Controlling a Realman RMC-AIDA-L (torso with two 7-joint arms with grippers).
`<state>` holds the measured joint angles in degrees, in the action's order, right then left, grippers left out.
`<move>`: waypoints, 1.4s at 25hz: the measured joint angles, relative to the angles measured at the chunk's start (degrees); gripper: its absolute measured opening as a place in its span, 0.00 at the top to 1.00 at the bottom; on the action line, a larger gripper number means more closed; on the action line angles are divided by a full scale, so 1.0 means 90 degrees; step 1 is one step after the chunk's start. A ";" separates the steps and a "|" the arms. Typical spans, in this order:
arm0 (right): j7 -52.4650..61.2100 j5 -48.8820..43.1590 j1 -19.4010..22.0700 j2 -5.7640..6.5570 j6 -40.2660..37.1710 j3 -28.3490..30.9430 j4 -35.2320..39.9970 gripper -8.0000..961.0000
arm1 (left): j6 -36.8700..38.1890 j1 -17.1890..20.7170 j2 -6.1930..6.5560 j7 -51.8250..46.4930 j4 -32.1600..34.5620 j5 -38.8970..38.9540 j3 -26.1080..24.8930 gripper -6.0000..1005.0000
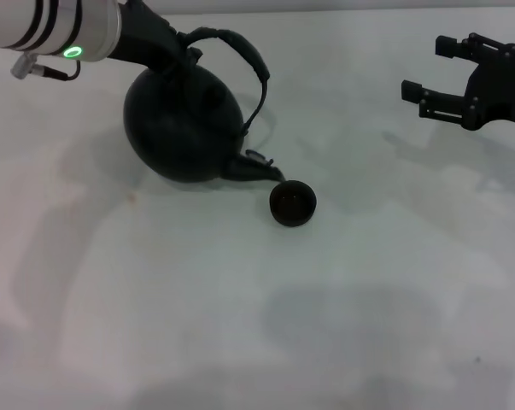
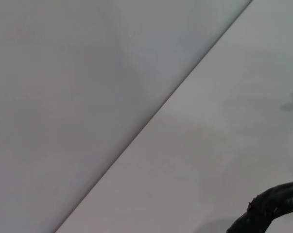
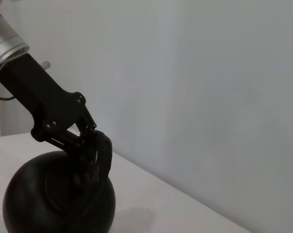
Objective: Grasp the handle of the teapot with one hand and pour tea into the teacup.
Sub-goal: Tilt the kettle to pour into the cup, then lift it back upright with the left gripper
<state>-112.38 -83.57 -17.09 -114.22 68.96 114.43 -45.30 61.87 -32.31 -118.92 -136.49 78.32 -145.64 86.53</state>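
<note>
The teapot (image 1: 182, 128) is sitting tilted in the upper left of the head view, its round black body leaning so that the short spout (image 1: 259, 168) is pointing down and to the right, toward the teacup (image 1: 292, 204). The teacup is standing upright on the white table (image 1: 240, 325) just right of centre, its rim lying just beside and below the spout tip; its inside is looking dark, and whether any tea is in it cannot be told. The teapot's contents are hidden as well.

The left gripper (image 1: 182, 53) is reaching in from the upper left corner and is clamping the handle (image 1: 244, 51), the arched loop rising over the pot, at its left end. In the right wrist view the same gripper is seen with its fingers (image 3: 85, 138) pressing together on the handle above the pot.

The right gripper (image 1: 419, 75) is hovering at the upper right of the head view, well apart from the teacup, its fingers spreading wide and holding nothing.
</note>
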 joint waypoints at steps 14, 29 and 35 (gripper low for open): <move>-0.0058 0.0071 -0.0007 -0.0004 0.0004 0.0000 0.0066 0.12 | 0.0252 -0.0200 0.0000 -0.0109 0.0153 -0.0377 0.0130 0.84; -0.0285 0.0247 -0.0028 -0.0004 -0.0014 0.0000 0.0319 0.12 | 0.0416 -0.0472 0.0000 -0.0253 0.0117 -0.0688 0.0411 0.84; -0.0336 0.0277 -0.0038 -0.0004 -0.0021 0.0000 0.0369 0.12 | 0.0417 -0.0552 -0.0005 -0.0406 0.0099 -0.0955 0.0686 0.84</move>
<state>-115.40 -81.08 -17.43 -114.26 68.77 114.43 -41.98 65.63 -37.28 -118.96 -140.15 79.21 -154.23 92.71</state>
